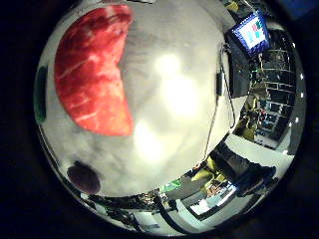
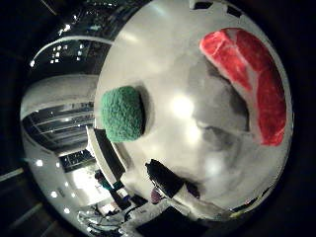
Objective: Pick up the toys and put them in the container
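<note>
With the steak toy (image 1: 92, 69) close under the palm and the green broccoli toy (image 2: 122, 114) just beside, the hand (image 2: 170, 180), fingers' state unclear, seems poised to descend and grasp.

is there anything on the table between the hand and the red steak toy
Nothing visible does. The steak toy lies bare on the white table, close under the palm. The green broccoli toy sits apart, off to one side.

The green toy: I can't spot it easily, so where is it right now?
The green toy lies on the white table near its edge, apart from the red steak toy, with bare table between them; it shows best in the thumb side view.
</note>
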`<action>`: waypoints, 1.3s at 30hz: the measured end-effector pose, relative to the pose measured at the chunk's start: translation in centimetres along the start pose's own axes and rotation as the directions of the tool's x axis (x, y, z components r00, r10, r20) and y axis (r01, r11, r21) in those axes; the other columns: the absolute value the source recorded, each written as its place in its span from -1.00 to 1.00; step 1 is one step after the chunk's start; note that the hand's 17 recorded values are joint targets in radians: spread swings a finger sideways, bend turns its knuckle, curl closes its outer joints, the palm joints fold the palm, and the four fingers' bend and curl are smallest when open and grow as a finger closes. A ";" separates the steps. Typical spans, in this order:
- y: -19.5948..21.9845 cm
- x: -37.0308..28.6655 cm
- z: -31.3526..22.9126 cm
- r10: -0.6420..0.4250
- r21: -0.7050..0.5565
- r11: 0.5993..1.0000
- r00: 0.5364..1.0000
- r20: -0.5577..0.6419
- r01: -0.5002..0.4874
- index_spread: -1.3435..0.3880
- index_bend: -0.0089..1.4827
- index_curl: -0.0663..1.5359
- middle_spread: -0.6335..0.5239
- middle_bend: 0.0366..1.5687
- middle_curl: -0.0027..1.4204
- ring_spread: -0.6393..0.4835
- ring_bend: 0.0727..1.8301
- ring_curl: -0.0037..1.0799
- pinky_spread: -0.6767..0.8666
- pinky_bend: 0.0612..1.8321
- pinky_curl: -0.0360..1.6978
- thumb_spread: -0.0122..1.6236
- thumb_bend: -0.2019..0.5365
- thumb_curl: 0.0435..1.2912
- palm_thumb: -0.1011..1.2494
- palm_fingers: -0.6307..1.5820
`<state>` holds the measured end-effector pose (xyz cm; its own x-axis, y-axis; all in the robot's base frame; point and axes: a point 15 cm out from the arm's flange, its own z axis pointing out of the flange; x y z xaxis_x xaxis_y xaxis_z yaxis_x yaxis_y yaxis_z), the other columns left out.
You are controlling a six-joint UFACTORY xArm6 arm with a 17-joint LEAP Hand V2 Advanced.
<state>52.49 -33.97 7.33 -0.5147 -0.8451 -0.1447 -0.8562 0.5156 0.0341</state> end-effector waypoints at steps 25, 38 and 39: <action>5.3 0.5 -6.7 -0.098 -0.149 0.986 0.987 -0.124 0.079 0.12 -0.11 -0.26 -0.25 0.09 -0.25 -0.26 0.09 -0.22 -0.63 -0.01 -0.62 0.21 -0.48 -0.48 0.30 0.90; 14.7 -12.7 -16.4 -0.310 -0.088 0.950 0.943 -0.123 0.301 0.26 0.42 -0.06 -0.17 0.53 -0.13 -0.21 0.42 -0.02 -0.53 0.33 -0.39 0.22 -0.53 -0.35 0.49 0.73; 14.4 -12.9 -16.3 -0.310 -0.073 0.950 0.943 -0.122 0.303 0.26 0.42 -0.06 -0.17 0.53 -0.13 -0.21 0.42 -0.02 -0.53 0.33 -0.38 0.22 -0.53 -0.35 0.49 0.72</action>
<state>46.05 -17.91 25.85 -0.2252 -0.9740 -0.0264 -0.9729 0.2233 0.0604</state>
